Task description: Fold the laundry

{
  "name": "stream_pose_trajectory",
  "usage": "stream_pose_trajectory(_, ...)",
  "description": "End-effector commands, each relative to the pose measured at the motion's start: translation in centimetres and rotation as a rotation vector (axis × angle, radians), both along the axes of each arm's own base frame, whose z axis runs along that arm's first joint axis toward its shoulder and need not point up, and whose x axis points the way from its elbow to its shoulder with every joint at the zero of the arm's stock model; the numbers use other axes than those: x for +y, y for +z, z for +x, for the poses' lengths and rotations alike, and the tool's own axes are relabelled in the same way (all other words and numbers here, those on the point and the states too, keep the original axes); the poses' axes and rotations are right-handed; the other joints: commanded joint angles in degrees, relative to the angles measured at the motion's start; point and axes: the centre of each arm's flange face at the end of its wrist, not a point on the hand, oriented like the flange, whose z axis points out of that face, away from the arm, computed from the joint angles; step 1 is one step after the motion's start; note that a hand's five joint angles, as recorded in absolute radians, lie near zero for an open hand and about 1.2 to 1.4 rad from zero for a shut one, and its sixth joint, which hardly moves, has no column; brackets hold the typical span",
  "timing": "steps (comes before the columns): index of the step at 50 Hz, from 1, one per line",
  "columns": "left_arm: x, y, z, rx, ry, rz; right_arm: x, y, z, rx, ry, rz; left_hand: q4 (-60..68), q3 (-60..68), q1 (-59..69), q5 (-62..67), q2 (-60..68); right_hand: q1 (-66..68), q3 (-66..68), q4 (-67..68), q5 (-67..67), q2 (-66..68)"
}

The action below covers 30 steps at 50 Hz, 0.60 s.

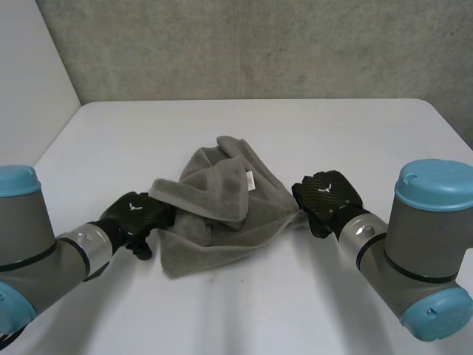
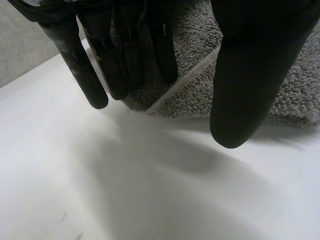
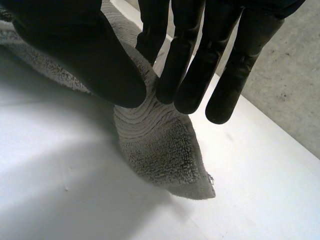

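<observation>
Towel [image 1: 214,222]: one, grey terry, crumpled on the white tabletop [image 1: 295,126] between the left robot hand [image 1: 137,211] and the right robot hand [image 1: 325,196].
Left wrist view: left robot hand spread, fingers straight, the towel's hemmed edge at its fingertips.
Right wrist view: right robot hand pinches one ribbed corner between thumb and fingers.

Head view: from behind, between left arm [image 1: 29,244] and right arm [image 1: 425,244], angled down over the white table [image 1: 244,310], mid-distance. Wrist views: very close, low over the table, looking along left hand [image 2: 255,75] and right hand [image 3: 85,55]. Shared across all three: grey towel [image 1: 222,222].
</observation>
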Motion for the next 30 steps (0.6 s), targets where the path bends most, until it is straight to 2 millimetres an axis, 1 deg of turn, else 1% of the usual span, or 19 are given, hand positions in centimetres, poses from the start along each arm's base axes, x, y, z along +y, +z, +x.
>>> stream_pose_trajectory(1, -0.4, 0.0, -0.3, 0.022, -0.020, -0.038, 0.1, -0.3, 0.1, 0.003, 0.005, 0.007, 6.6, 6.5, 6.2, 6.6, 6.5, 24.4, 12.1, 11.6, 13.0, 12.6)
stream_pose_trajectory(2, -0.4, 0.0, -0.4, 0.023, -0.021, -0.041, 0.1, -0.3, 0.1, 0.003, 0.005, 0.007, 9.9, 9.8, 9.5, 9.9, 9.8, 24.4, 12.1, 11.6, 13.0, 12.6)
stream_pose_trajectory(3, -0.4, 0.0, -0.4, 0.023, -0.021, -0.041, 0.1, -0.3, 0.1, 0.003, 0.005, 0.008, 10.0, 9.9, 9.5, 10.0, 9.9, 24.4, 12.1, 11.6, 13.0, 12.6)
stream_pose_trajectory(5, -0.3, -0.3, -0.6, 0.023, -0.030, -0.038, 0.1, -0.3, 0.1, 0.003, 0.007, 0.008, 18.8, 18.7, 18.4, 18.8, 18.7, 24.4, 12.1, 11.6, 13.0, 12.6)
stream_pose_trajectory(9, -0.1, -0.9, -0.8, 0.020, -0.036, -0.020, 0.0, -0.3, 0.2, 0.002, 0.005, 0.005, 19.9, 19.8, 19.5, 19.9, 19.8, 24.4, 12.1, 11.6, 13.0, 12.6)
stream_pose_trajectory(11, 0.1, -1.7, -1.0, 0.014, -0.045, 0.005, -0.1, -0.4, 0.2, 0.004, 0.004, 0.006, 19.2, 19.1, 18.8, 19.2, 19.1, 24.4, 12.1, 11.6, 13.0, 12.6)
stream_pose_trajectory(13, 0.1, -2.0, -1.2, 0.014, -0.050, 0.006, -0.1, -0.3, 0.2, 0.003, 0.004, 0.005, 18.4, 18.3, 18.0, 18.4, 18.3, 24.4, 12.1, 11.6, 13.0, 12.6)
stream_pose_trajectory(20, 0.2, -2.3, -1.7, 0.018, -0.067, -0.014, -0.1, -0.3, 0.3, 0.001, 0.007, 0.002, 19.9, 19.8, 19.5, 19.9, 19.8, 24.4, 12.1, 11.6, 13.0, 12.6)
stream_pose_trajectory(21, 0.3, -2.2, -1.8, 0.018, -0.070, -0.015, -0.1, -0.3, 0.3, 0.001, 0.007, 0.002, 25.5, 25.5, 25.1, 25.5, 25.5, 24.4, 12.1, 11.6, 13.0, 12.6)
stream_pose_trajectory(22, 0.3, -2.2, -1.8, 0.018, -0.070, -0.015, -0.1, -0.2, 0.3, 0.002, 0.006, -0.001, 25.6, 25.5, 25.2, 25.6, 25.5, 24.4, 12.1, 11.6, 13.0, 12.6)
stream_pose_trajectory(23, 0.3, -2.0, -1.9, 0.021, -0.073, -0.026, -0.2, 0.0, 0.3, 0.000, 0.004, -0.006, 40.9, 40.8, 40.5, 40.9, 40.8, 24.4, 12.1, 11.6, 13.0, 12.6)
stream_pose_trajectory(24, 0.3, -1.5, -2.0, 0.025, -0.074, -0.043, -0.2, 0.0, 0.3, 0.000, 0.004, -0.006, 47.2, 47.1, 46.8, 47.2, 47.1, 24.4, 12.1, 11.6, 13.0, 12.6)
stream_pose_trajectory(25, 0.3, -1.5, -2.0, 0.025, -0.074, -0.043, -0.4, 0.3, 0.3, -0.002, 0.000, -0.015, 47.3, 47.2, 46.9, 47.3, 47.2, 24.4, 12.1, 11.6, 13.0, 12.6)
stream_pose_trajectory(27, -0.5, 0.4, -1.9, 0.036, -0.060, -0.113, -0.5, 0.6, 0.3, -0.004, -0.004, -0.022, 47.3, 47.2, 46.9, 47.3, 47.2, 24.4, 12.1, 11.6, 13.0, 12.6)
stream_pose_trajectory(28, -0.5, 0.4, -1.9, 0.036, -0.060, -0.114, -0.8, 1.2, 0.3, -0.011, -0.005, -0.037, 47.3, 47.2, 46.9, 47.3, 47.2, 24.4, 12.1, 11.6, 13.0, 12.6)
stream_pose_trajectory(29, -0.8, 1.7, -1.7, 0.047, -0.052, -0.156, -0.9, 1.8, 0.3, -0.018, -0.007, -0.052, 47.3, 47.2, 46.9, 47.3, 47.2, 24.4, 12.1, 11.6, 13.0, 12.6)
stream_pose_trajectory(30, -1.2, 3.3, -1.7, 0.057, -0.046, -0.205, -1.0, 1.9, 0.3, -0.018, -0.007, -0.052, 47.3, 47.2, 46.9, 47.3, 47.2, 24.4, 12.1, 11.6, 13.0, 12.6)
